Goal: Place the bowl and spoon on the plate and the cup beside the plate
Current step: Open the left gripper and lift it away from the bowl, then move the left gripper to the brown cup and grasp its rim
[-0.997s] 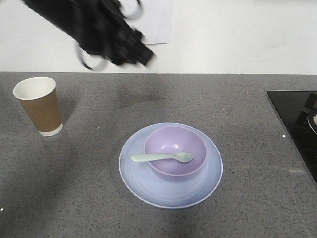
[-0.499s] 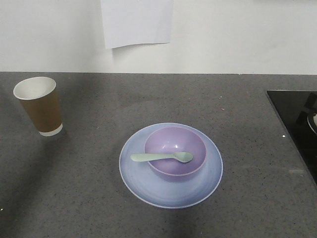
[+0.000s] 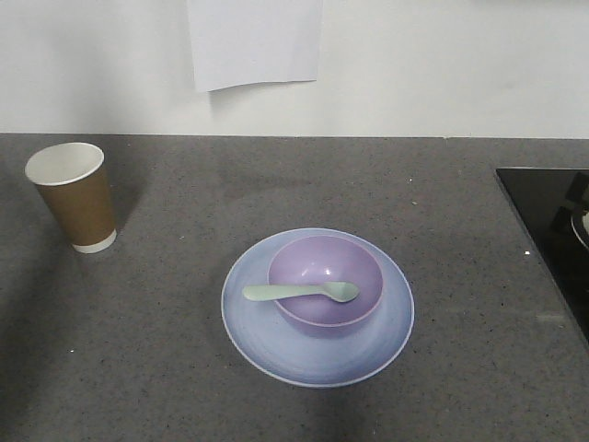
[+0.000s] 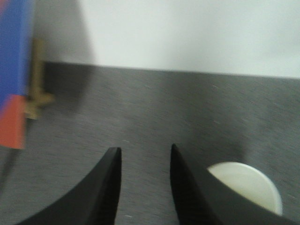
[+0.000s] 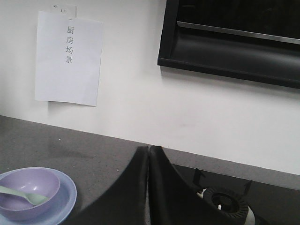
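Fingers of the left gripper (image 4: 143, 187) stand apart with bare counter between them and nothing held; the cup's white rim (image 4: 246, 185) shows at the lower right of that wrist view, just beside the right-hand finger. Over on the right gripper (image 5: 148, 187), the two fingers are pressed together, holding nothing.

From the front, the cup (image 3: 75, 196) sits upright at the upper left of the frame, well apart from the plate (image 3: 317, 354) in the centre. The bowl (image 3: 325, 276) already rests on the plate, and the spoon (image 3: 299, 293) lies across the bowl.

That cup looks like thin paper, so I'd expect it to be very light, easy to tip and easy to crush. A gentle squeeze across the brown wall around mid-height seems the safest hold.
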### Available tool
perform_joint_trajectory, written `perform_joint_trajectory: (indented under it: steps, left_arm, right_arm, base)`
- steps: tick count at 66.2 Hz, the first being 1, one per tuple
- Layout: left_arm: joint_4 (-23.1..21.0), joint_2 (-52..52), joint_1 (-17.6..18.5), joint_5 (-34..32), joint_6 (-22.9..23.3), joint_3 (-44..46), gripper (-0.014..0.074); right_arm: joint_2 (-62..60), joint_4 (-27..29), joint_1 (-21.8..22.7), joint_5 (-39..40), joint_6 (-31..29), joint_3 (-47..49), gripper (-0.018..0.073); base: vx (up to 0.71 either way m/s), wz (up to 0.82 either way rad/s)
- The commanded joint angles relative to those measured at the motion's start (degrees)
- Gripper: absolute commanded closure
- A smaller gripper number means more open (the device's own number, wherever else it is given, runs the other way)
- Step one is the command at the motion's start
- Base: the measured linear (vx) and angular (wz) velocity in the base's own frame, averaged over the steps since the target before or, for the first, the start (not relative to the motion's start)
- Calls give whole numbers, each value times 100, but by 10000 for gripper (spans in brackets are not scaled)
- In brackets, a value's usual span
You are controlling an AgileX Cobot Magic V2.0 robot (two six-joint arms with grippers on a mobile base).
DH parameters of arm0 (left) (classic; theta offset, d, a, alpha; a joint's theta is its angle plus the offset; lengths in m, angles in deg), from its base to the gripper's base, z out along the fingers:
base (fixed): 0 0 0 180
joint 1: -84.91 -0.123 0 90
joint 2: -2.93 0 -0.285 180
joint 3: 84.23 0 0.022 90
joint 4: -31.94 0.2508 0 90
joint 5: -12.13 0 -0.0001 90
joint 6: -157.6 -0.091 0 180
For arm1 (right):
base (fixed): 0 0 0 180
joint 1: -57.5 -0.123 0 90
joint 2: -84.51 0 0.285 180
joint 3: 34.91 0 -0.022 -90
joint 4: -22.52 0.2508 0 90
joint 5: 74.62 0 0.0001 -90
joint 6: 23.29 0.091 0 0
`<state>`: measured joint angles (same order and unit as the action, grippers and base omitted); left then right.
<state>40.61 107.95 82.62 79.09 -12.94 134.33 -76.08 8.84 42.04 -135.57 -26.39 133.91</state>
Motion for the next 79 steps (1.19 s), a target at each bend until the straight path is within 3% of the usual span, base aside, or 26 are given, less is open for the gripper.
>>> perform_joint_trajectory:
  steps: [1, 7, 17, 27, 55, 79]
  left_arm:
    - [-703, -39, -60, -243, -161, 139, 275]
    - [-931, 150, -60, -87, -175, 139, 239]
    - [-952, 501, -60, 437, -180, 139, 194]
    - [-1259, 703, -60, 437, -192, 139, 187]
    - [-1201, 976, -60, 437, -156, 120, 187]
    - [-1199, 969, -60, 429, -186, -689, 187]
  right_arm:
    - [186, -44, 22, 456, -13, 66, 564]
    - [186, -38, 22, 456, -13, 66, 564]
    - [186, -38, 22, 456, -13, 66, 564]
    - [186, -38, 22, 452, -13, 66, 564]
    - [186, -57, 22, 364, -13, 66, 564]
    - [186, -63, 22, 369, -13, 66, 564]
  base:
    - [0, 0]
    - [0, 0]
    - [0, 0]
    - [0, 0]
    - [0, 0]
    - [0, 0]
